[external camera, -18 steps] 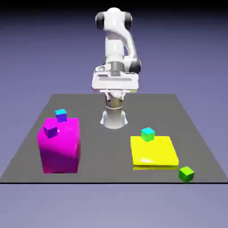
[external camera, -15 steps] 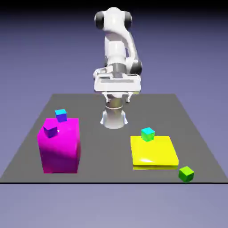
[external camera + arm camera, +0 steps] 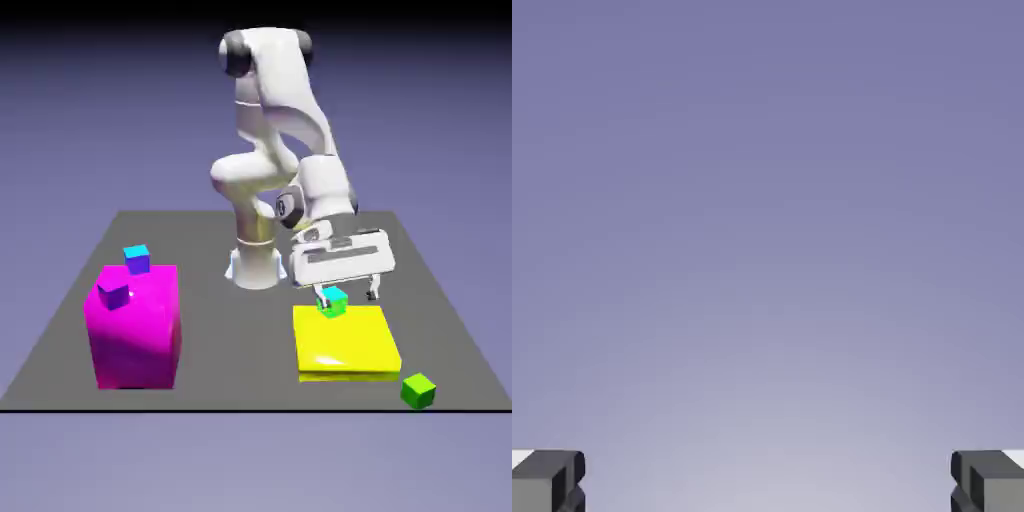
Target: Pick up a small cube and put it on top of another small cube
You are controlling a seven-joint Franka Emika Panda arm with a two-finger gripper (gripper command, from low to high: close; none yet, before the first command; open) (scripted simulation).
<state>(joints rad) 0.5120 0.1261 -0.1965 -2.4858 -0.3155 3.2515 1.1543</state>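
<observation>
In the exterior view, my white arm (image 3: 295, 95) leaned from its base toward the exterior view's right, and I had my jaws spread wide, released, above the far part of the flat yellow block (image 3: 345, 340). They hung tilted, the side toward the exterior view's left a little lower. One fingertip (image 3: 323, 299) overlapped the cube with the cyan top and green sides (image 3: 333, 303), which sat at the far edge of the yellow block; whether I touched it, I could not tell. My other fingertip (image 3: 374, 293) showed to the right of that cube, apart from it.

The tiny bright green cube (image 3: 418, 391) was on the desk (image 3: 240, 350), close to its front edge and toward the corner at the exterior view's right, just beyond the yellow block's near corner and well apart from my jaws. Over at the exterior view's left stood the big magenta block (image 3: 138, 335). A small purple cube (image 3: 114, 293) showed at its upper left part, and a blue cube with a cyan top (image 3: 137, 260) showed at its far edge.

In the hand view, my two grey fingertips (image 3: 547, 482) stood far apart in the bottom corners, with the blue-violet backdrop (image 3: 768, 240) filling the space between and above them.
</observation>
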